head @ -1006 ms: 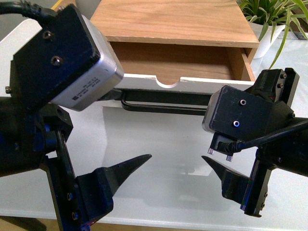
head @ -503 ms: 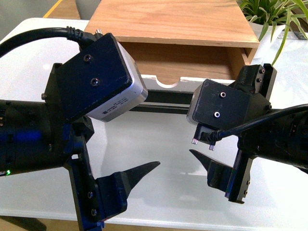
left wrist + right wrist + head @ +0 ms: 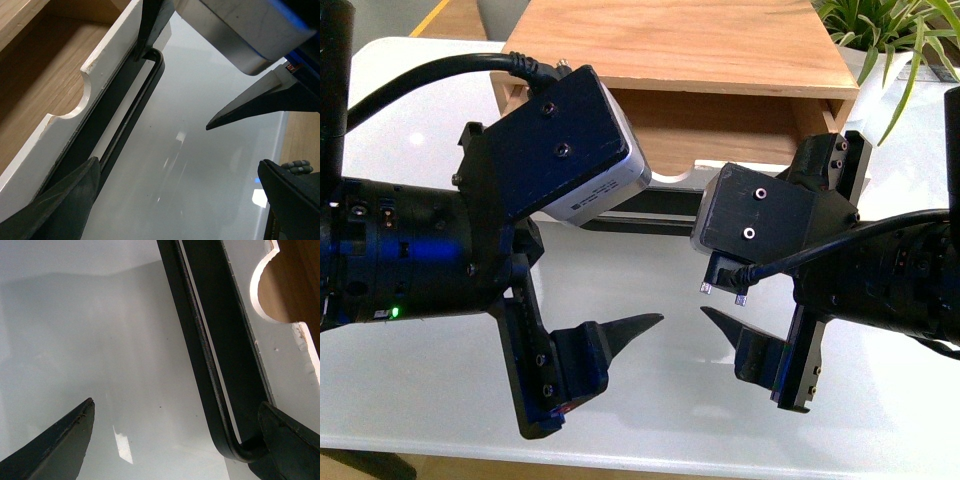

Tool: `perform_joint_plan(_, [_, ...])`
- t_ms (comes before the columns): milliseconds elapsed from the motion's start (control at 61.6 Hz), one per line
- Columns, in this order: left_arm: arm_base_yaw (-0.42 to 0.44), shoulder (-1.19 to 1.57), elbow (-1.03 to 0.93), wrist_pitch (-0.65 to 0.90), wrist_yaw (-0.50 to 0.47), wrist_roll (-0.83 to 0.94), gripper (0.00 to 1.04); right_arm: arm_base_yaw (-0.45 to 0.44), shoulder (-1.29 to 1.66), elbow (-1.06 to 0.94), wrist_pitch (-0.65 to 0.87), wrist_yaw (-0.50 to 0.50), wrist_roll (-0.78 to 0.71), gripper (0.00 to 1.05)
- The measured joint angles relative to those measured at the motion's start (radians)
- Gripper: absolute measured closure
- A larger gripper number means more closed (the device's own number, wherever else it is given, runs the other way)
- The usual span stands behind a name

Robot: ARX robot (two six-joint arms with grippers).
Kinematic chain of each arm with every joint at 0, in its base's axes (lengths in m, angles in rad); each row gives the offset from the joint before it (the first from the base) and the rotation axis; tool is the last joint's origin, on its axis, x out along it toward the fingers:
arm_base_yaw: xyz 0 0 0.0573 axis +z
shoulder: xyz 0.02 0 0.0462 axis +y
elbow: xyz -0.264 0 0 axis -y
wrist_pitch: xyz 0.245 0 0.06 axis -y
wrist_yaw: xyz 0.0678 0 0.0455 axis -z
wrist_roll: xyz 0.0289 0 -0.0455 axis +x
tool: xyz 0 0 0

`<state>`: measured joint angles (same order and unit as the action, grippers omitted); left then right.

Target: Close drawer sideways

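Wide shallow drawer w/ white-painted front, half-round notch in top edge, light wood inside (image 3: 720, 140) sticks part-way out of a light wood cabinet (image 3: 680, 40) at the far edge of the white glossy table (image 3: 410, 400), roughly mid-width, front facing the near edge. Long black metal bar handle (image 3: 200, 370) runs along the front, low down. Left gripper (image 3: 175, 205) is spread wide, nothing between its fingers; one finger lies close by the handle/front, contact can't be told. Right gripper (image 3: 175, 440) is likewise spread and empty, w/ its far finger at the handle's bent end by the front. Green potted plant (image 3: 880, 25) at far right corner, out of the way. Judgement: drawer is prob. stiff, light, empty as far as visible, so should slide w/ a modest push. Being wide, it may rack and jam if pushed at one end only, so press the flat white front near both handle ends, evenly. Paint looks smooth, so fingers could skid; bar is rigid and a fair backstop. Cabinet may creep on the slick table.
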<state>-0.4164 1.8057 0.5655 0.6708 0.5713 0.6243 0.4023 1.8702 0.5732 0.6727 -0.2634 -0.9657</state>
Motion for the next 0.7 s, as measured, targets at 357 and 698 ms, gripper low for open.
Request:
perform_joint_plan(357, [0.000, 0.063, 0.062, -0.025, 0.001, 0.008, 0.09, 0.002, 0.009, 0.013, 0.000, -0.007, 0.000, 0.09])
perform_joint_plan(698, [0.006, 0.107, 0.118, -0.055, 0.001, 0.015, 0.09, 0.001, 0.020, 0.025, -0.006, -0.014, 0.000, 0.09])
